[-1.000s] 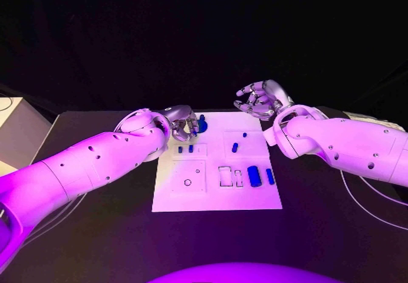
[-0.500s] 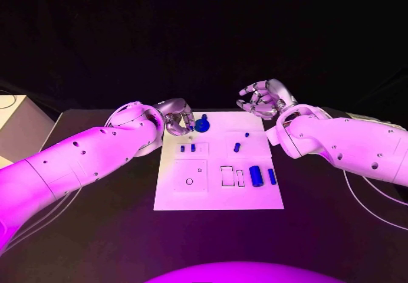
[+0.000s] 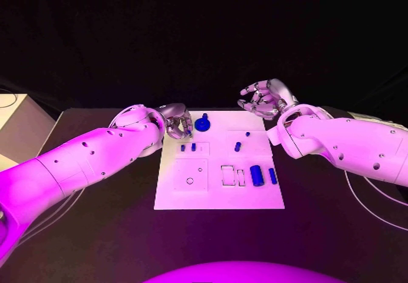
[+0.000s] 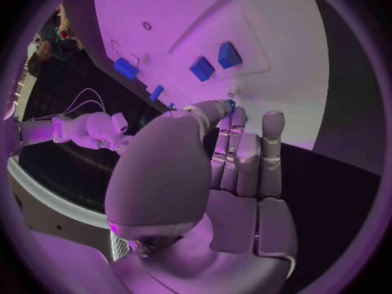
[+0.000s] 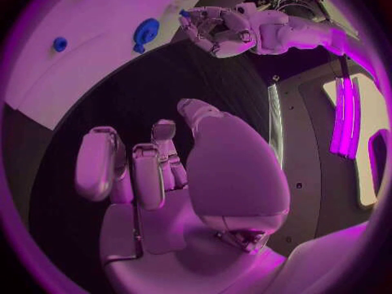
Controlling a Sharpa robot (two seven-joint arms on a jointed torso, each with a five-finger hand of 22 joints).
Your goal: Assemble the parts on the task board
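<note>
The left hand [image 3: 176, 121], fingers curled on a small blue piece, hangs over the far-left corner of the white rectangular task board [image 3: 219, 197], just beside the round blue knob-shaped part [image 3: 202, 124]. The right hand [image 3: 266, 99], open and empty, hovers off the board's far-right corner. For a sound grasp, fingers should spread before closing around the knob.
</note>
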